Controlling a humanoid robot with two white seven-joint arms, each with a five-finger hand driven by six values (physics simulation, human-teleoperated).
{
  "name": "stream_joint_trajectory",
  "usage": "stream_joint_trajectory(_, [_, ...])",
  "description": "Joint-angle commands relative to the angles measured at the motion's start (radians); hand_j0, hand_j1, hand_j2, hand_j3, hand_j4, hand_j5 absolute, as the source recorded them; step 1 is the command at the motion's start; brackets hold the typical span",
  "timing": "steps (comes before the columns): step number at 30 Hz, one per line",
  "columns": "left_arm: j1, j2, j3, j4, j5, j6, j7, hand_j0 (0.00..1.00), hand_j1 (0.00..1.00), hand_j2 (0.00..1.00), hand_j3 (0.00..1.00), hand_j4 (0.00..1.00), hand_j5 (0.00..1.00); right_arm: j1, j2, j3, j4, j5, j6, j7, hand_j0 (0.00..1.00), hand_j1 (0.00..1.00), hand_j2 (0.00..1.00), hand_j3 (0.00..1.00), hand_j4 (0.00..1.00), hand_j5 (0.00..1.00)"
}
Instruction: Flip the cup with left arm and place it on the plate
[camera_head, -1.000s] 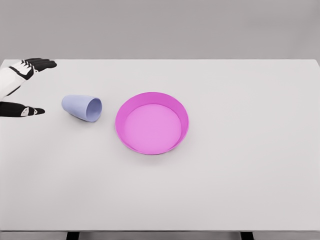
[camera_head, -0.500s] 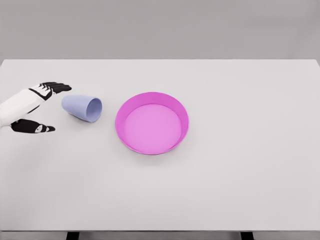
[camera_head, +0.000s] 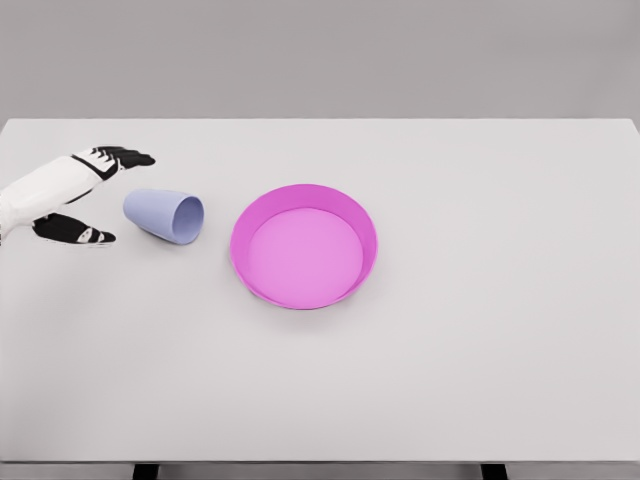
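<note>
A pale blue cup (camera_head: 165, 215) lies on its side on the white table (camera_head: 480, 350), its mouth facing right and toward me. A pink plate (camera_head: 304, 245) sits just right of it, a small gap apart. My left hand (camera_head: 112, 197) comes in from the left edge and is open, black fingers (camera_head: 125, 157) stretched above the cup's closed end and the thumb (camera_head: 82, 235) below and left of it. The hand is close to the cup's base and does not touch it. The right arm is out of view.
Table edges run along the top and bottom of the head view, with a grey wall behind.
My left hand has moved right toward the cup's closed end, with fingers and thumb spread on either side of it. Cup and plate have stayed put.
</note>
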Motion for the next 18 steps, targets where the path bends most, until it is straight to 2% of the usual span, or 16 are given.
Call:
stream_joint_trajectory(1, [-0.002,-0.027,-0.056,0.052,0.004,0.001,0.0,1.0,1.0,1.0,1.0,1.0,1.0,0.0,0.0,0.0,0.0,0.0,0.0,0.0,1.0,1.0,1.0,1.0,1.0,1.0])
stream_joint_trajectory(6, [-0.009,-0.038,-0.055,0.104,0.008,0.001,0.0,1.0,1.0,1.0,1.0,1.0,1.0,0.0,0.0,0.0,0.0,0.0,0.0,0.0,1.0,1.0,1.0,1.0,1.0,1.0])
stream_joint_trajectory(13, [-0.043,-0.076,-0.056,0.121,0.015,0.001,-0.003,1.0,1.0,1.0,1.0,1.0,1.0,0.0,0.0,0.0,0.0,0.0,0.0,0.0,1.0,1.0,1.0,1.0,1.0,1.0])
stream_joint_trajectory(18, [-0.06,-0.13,-0.058,0.156,0.012,0.001,-0.018,1.0,1.0,1.0,1.0,1.0,1.0,0.0,0.0,0.0,0.0,0.0,0.0,0.0,1.0,1.0,1.0,1.0,1.0,1.0])
